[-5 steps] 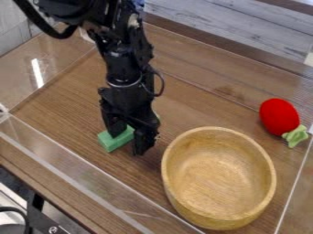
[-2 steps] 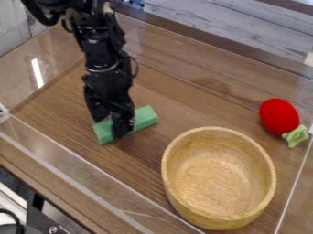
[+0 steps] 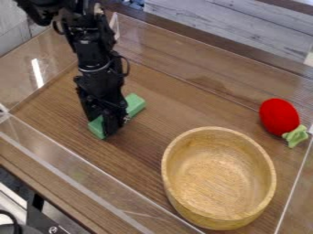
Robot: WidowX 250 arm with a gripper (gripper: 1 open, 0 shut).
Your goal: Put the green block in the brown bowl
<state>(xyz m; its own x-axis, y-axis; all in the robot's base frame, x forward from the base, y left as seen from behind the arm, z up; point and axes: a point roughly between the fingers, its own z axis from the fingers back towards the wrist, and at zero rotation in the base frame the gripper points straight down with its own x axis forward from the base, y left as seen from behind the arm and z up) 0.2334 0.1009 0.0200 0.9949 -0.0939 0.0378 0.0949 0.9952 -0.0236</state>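
The green block (image 3: 132,105) lies on the wooden table, left of centre, set diagonally. My gripper (image 3: 105,124) points straight down over its middle, with one dark finger on each side and a green end showing past each. The fingers stand close to the block's sides, but I cannot make out whether they press on it. The block rests on the table. The brown bowl (image 3: 184,146) sits empty at the lower right, a short way to the right of the gripper.
A red rounded object (image 3: 279,114) and a small green piece (image 3: 296,136) lie at the right edge beyond the bowl. A clear low wall (image 3: 73,174) runs along the table's near edge. Wall planks lie behind.
The arm has shifted left in the picture and still stands astride the green block. Its fingers look narrower than before.
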